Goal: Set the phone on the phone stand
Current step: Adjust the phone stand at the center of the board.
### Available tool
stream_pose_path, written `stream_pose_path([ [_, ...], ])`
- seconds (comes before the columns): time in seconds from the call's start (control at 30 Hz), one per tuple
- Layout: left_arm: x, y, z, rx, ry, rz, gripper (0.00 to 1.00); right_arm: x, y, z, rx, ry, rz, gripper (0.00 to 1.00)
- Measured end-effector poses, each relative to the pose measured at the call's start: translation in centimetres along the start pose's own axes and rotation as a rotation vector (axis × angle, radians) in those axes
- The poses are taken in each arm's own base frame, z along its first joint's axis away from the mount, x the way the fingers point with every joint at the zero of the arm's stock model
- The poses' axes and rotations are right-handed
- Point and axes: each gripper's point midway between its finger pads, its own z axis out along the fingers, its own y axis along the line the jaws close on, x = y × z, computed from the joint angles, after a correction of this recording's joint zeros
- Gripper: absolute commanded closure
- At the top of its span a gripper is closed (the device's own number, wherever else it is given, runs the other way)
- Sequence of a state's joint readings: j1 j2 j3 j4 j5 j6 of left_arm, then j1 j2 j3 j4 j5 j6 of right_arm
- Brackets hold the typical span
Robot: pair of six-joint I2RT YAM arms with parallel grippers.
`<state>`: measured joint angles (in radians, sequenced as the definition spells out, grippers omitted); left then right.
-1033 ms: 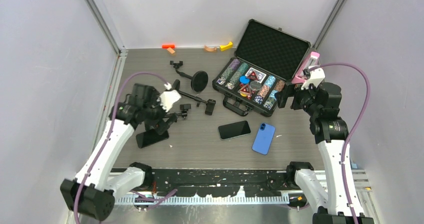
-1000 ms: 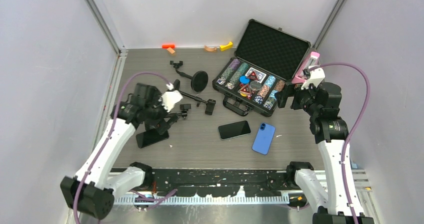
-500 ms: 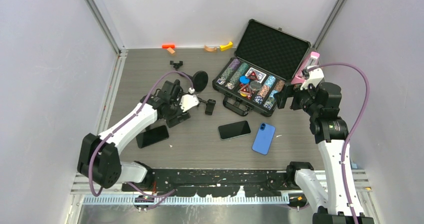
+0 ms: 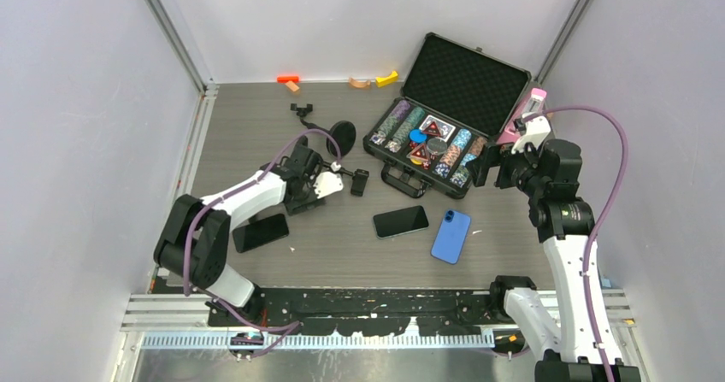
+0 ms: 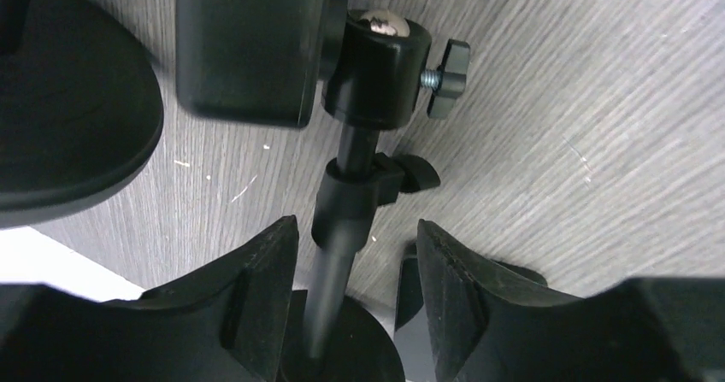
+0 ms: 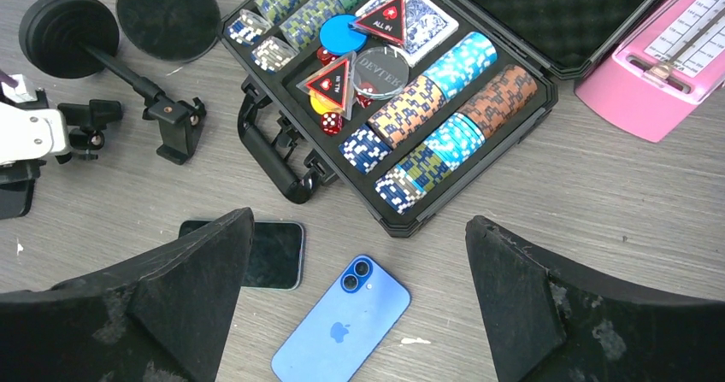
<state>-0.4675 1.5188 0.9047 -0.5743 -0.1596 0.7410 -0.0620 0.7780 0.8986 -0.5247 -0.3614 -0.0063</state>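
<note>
The black phone stand lies on its side on the table, with its clamp head, ball joint and thin rod. My left gripper straddles that rod, jaws half closed, and a gap still shows on the right side. From above, the left gripper sits low over the stand. A blue phone lies back-up beside a black phone. Another black phone lies left. My right gripper hangs wide open above the blue phone, holding nothing.
An open poker-chip case stands at the back right, with a pink box beside it. A second round stand base lies just behind my left gripper. Small orange and yellow pieces sit along the back wall.
My left arm swung right from above the left black phone to the stand, dropped low, and its jaws narrowed around the rod. The right arm stayed still.
</note>
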Motion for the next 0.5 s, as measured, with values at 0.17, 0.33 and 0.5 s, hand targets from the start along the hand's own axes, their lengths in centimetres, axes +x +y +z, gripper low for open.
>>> stream_pose_path([
  [0.17, 0.2, 0.0, 1.6, -0.015, 0.018, 0.006, 0.59, 0.3, 0.0, 0.1, -0.005, 0.015, 0.006, 0.0],
  [0.33, 0.5, 0.4, 2.5, -0.045, 0.035, 0.032, 0.81, 0.3, 0.1, 0.1, -0.012, 0.016, 0.006, 0.0],
  [0.5, 0.3, 0.9, 2.2, -0.073, 0.02, 0.026, 0.94, 0.3, 0.2, 0.1, -0.017, 0.016, 0.006, 0.0],
])
